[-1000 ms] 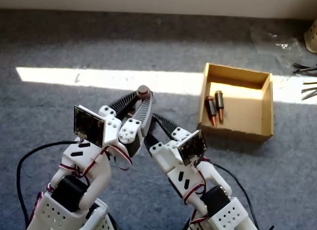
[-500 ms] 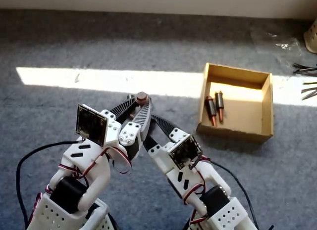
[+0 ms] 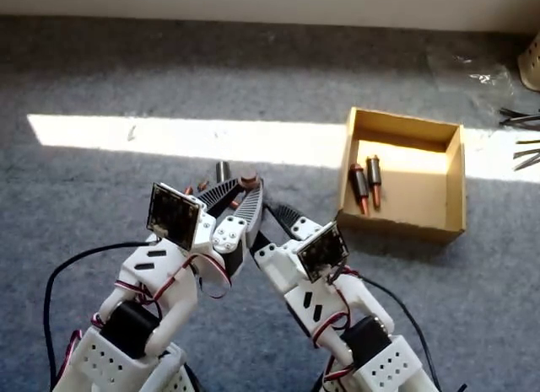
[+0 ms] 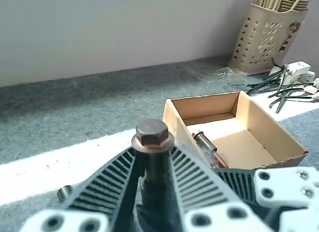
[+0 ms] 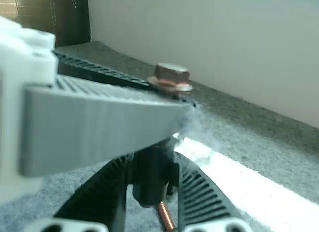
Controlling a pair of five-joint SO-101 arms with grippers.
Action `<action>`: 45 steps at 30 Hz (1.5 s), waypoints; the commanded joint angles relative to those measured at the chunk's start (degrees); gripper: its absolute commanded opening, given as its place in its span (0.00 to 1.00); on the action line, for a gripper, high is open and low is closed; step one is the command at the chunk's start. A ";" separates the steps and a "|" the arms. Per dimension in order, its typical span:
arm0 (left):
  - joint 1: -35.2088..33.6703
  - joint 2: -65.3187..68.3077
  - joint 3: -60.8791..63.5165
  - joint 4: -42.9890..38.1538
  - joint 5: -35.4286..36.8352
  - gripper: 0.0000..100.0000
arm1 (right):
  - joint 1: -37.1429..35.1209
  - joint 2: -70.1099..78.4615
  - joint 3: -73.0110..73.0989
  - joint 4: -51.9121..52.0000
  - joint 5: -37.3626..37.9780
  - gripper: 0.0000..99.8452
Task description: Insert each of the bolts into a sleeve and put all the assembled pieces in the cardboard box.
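— What were the grippers holding?
— My left gripper (image 4: 155,164) clamped the hex bolt (image 4: 152,134) upright; my right gripper (image 5: 151,167) pinched a dark sleeve (image 5: 148,184).
— And the cardboard box (image 3: 403,122)?
— At three o'clock of them, two assembled pieces (image 3: 359,185) inside.

Box (image 3: 405,226) toward the carpet's (image 3: 101,72) right edge, two assembled pieces (image 3: 366,183) in its left half. Loose sleeve (image 3: 223,169) mid-carpet, left of the box, just beside the held bolt (image 3: 247,179).

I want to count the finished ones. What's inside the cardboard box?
Inside the cardboard box lie two assembled pieces, side by side on its floor. The box's near wall hides a strip of the floor behind it.
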 commanded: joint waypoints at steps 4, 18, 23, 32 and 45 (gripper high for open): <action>-1.71 0.31 0.13 -1.23 0.26 0.01 | 0.57 -1.19 -1.63 -0.22 0.44 0.00; -1.80 0.22 0.04 -1.49 0.00 0.21 | 0.57 -1.19 -1.45 -0.22 0.62 0.00; -1.80 0.22 -0.31 -1.85 -0.09 0.22 | 0.57 -1.19 -1.45 -0.22 0.62 0.00; -9.10 0.13 -0.48 -8.26 0.00 0.22 | 6.20 -1.01 -1.54 -0.04 0.44 0.00; -11.82 0.22 -0.66 -3.60 0.00 0.09 | 15.34 1.89 -12.88 17.10 0.70 0.00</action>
